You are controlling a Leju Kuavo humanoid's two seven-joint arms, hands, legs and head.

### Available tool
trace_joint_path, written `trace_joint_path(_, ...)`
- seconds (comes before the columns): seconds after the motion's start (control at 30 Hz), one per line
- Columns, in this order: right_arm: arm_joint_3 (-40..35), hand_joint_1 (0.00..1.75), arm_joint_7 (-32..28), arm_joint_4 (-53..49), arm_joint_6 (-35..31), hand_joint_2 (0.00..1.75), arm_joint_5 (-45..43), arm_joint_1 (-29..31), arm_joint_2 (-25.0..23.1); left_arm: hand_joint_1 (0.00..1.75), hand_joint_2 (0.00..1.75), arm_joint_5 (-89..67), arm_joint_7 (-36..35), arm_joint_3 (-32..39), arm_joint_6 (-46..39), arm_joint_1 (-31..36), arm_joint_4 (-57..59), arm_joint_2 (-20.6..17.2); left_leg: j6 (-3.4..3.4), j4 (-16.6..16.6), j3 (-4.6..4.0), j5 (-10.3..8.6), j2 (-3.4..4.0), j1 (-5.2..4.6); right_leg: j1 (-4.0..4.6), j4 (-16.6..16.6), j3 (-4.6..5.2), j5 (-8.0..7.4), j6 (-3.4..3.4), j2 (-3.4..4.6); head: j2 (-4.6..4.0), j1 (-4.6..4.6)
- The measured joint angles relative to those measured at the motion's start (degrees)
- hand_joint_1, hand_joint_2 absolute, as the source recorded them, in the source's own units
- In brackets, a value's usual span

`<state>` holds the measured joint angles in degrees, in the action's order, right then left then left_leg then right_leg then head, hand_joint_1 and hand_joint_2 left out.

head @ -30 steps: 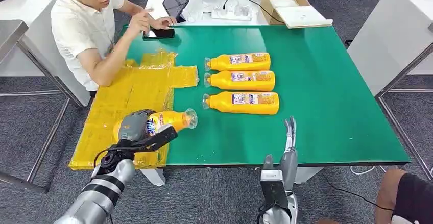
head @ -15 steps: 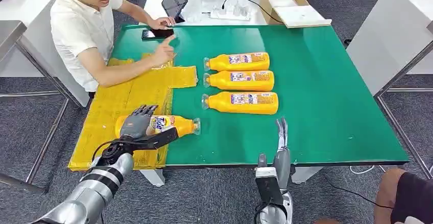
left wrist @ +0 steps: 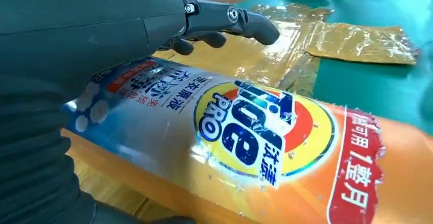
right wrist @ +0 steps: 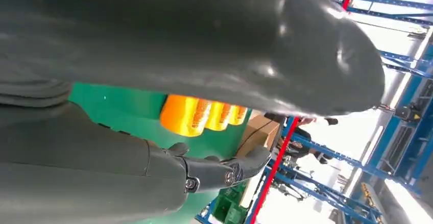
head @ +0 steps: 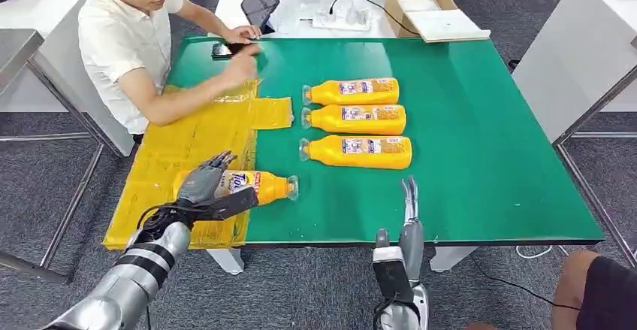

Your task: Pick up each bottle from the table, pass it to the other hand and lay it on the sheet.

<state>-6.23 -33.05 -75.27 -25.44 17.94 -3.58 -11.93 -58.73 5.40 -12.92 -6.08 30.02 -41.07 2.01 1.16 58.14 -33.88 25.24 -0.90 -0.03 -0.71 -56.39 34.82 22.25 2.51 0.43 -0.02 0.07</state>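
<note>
Left hand (head: 201,185) spread, resting over the bottle (head: 248,185) lying beneath it on the sheet (head: 188,138) edge, right hand (head: 409,221) flat and empty; round bottle could roll off once released.

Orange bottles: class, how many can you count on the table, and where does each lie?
4. Three lie side by side on the green mat: far bottle, middle bottle, near bottle. The fourth bottle lies under the left robot hand, partly on the yellow sheet.
</note>
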Motion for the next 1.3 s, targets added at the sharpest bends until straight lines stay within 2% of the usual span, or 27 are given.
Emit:
trace_joint_path(0.1, 0.1, 0.00, 0.0, 0.3, 0.0, 0.00, 0.0, 0.0, 0.0, 0.00, 1.75, 0.1, 0.0, 0.0, 0.0, -0.3, -0.4, -0.1, 0.00, 0.0, -0.01, 0.00, -0.01, -0.04, -0.03, 0.0, 0.00, 0.00, 0.00, -0.02, 0.00, 0.00)
trace_joint_path(0.2, 0.2, 0.00, -0.2, 0.6, 0.1, 0.00, 0.0, 0.0, 0.0, 0.00, 1.75, 4.3, 3.0, 0.1, 1.2, -1.2, -2.0, -0.2, 0.01, 0.0, -0.02, 0.00, -0.01, -0.06, -0.06, 0.0, 0.01, 0.01, 0.01, -0.03, 0.00, -0.02)
trace_joint_path(0.3, 0.2, 0.00, -1.0, 1.0, 0.4, 0.00, -0.5, 0.0, 0.0, 0.00, 1.75, 15.5, 8.9, 0.2, 6.1, -4.8, -7.0, -0.3, 0.01, 0.0, -0.06, 0.02, 0.02, -0.06, -0.05, 0.0, 0.05, 0.01, 0.02, -0.02, 0.00, 0.00)
trace_joint_path(0.43, 0.2, 0.00, -1.8, 1.6, 0.5, 0.00, -0.7, 0.0, 0.1, 0.00, 1.75, 24.0, 11.3, 0.2, 9.6, -9.6, -14.5, -0.7, 0.01, 0.0, -0.18, 0.02, 0.03, -0.05, -0.04, 0.0, 0.22, 0.01, 0.02, -0.02, 0.00, 0.00)
trace_joint_path(0.57, 0.3, 0.00, -2.1, 1.9, 0.5, 0.00, -0.8, 0.0, 0.2, 0.00, 1.75, 26.9, 12.5, 0.1, 8.5, -12.6, -19.5, -1.1, 0.01, 0.0, -0.31, 0.01, 0.03, -0.04, -0.02, 0.0, 0.37, 0.01, 0.02, -0.02, 0.00, 0.00)
trace_joint_path(0.77, 0.3, 0.00, -2.1, 2.2, 0.5, 0.00, -1.0, 0.0, 0.2, 0.00, 1.75, 27.8, 15.3, -0.2, -0.7, -15.4, -27.3, -0.3, 0.01, 0.0, -0.43, 0.00, 0.02, -0.04, -0.02, 0.0, 0.46, 0.00, 0.02, -0.03, 0.00, 0.00)
trace_joint_path(0.97, 0.3, 0.00, -2.1, 2.2, 0.2, 0.00, -0.8, -0.4, 0.2, 0.00, 1.75, 39.3, 18.7, -1.6, 0.8, -18.7, -38.1, 1.8, 0.03, 0.0, -0.48, 0.04, 0.05, -0.05, -0.03, 0.0, 0.51, 0.01, 0.03, -0.02, 0.00, 0.00)
trace_joint_path(1.07, -0.2, 0.00, -2.1, 2.2, -0.9, 0.00, 3.2, -0.6, 0.7, 0.00, 1.75, 44.3, 21.8, -2.1, -0.9, -21.2, -42.9, 3.1, 0.04, 0.0, -0.54, 0.05, 0.05, -0.05, -0.03, 0.1, 0.58, 0.01, 0.03, -0.02, 0.00, 0.00)
trace_joint_path(1.1, -0.4, 0.00, -2.0, 2.0, -2.0, 1.75, 5.6, -0.5, 1.2, 0.00, 1.75, 46.5, 22.4, -2.2, -1.5, -21.7, -44.2, 3.8, 0.04, 0.0, -0.56, 0.05, 0.04, -0.05, -0.03, 0.1, 0.59, 0.01, 0.03, -0.02, 0.00, -0.02)
trace_joint_path(1.2, -0.6, 0.00, 0.1, 1.6, -6.1, 1.75, 15.0, 0.4, 3.3, 0.00, 1.75, 50.9, 23.4, -2.4, -2.9, -22.7, -46.7, 5.1, 0.05, 0.0, -0.57, 0.05, 0.03, -0.05, -0.03, 0.1, 0.58, 0.00, 0.04, -0.02, 0.00, 0.00)
trace_joint_path(1.3, -0.6, 0.00, 6.4, 1.7, -9.2, 1.75, 29.4, 2.9, 7.6, 0.00, 1.75, 54.0, 24.1, -2.7, -2.7, -23.4, -48.2, 5.7, 0.08, 0.0, -0.56, 0.02, 0.04, -0.10, -0.07, 0.1, 0.58, -0.03, 0.07, -0.02, 0.00, 0.00)
